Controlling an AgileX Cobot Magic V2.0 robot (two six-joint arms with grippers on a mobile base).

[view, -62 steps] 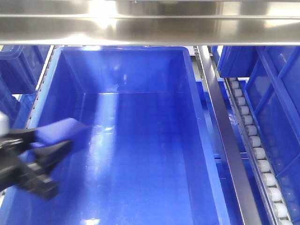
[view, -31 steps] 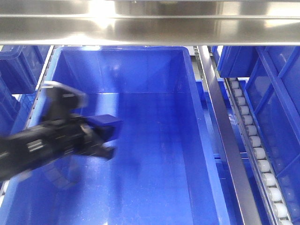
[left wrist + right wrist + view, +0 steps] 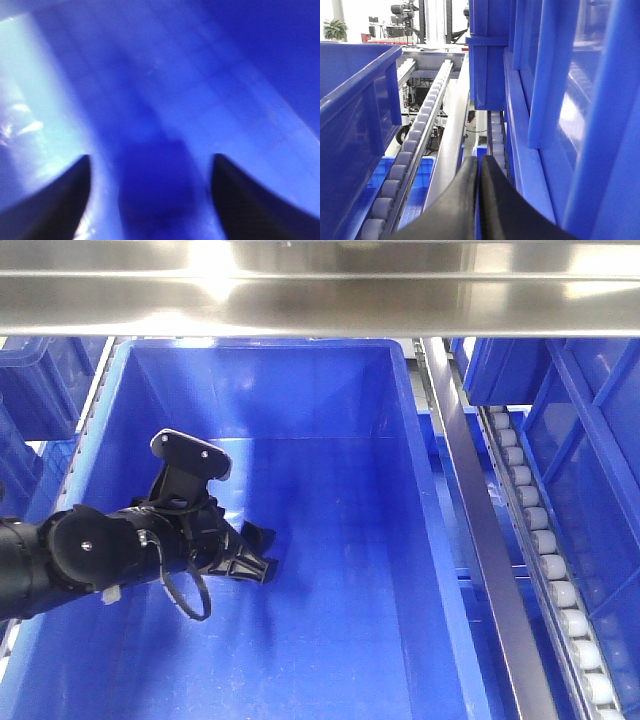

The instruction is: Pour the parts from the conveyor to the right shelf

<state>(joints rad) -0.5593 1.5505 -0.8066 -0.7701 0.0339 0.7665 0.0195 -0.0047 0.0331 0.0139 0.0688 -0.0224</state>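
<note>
My left gripper [image 3: 264, 552] is low inside the large blue bin [image 3: 300, 390] of the right shelf [image 3: 320, 300], just above the bin's floor, its black jaws spread. In the left wrist view the gripper [image 3: 151, 159] is open, and a blurred dark-blue boxy part [image 3: 156, 200] lies between the jaws with a gap on each side. In the front view I cannot pick the part out against the bin. My right gripper [image 3: 478, 164] is shut and empty, beside a roller rail [image 3: 405, 160]. The conveyor is out of view.
A steel crossbeam runs over the bin's far end. A steel rail [image 3: 480, 530] and white rollers [image 3: 545, 545] run along the bin's right side, with more blue bins [image 3: 600, 420] beyond. In the right wrist view blue bins [image 3: 545, 100] stand close on the right and one [image 3: 350, 100] on the left.
My left arm has moved right and down into the bin. It held a blue part between its jaws before; now the jaws are spread and the part sits loose between them.
</note>
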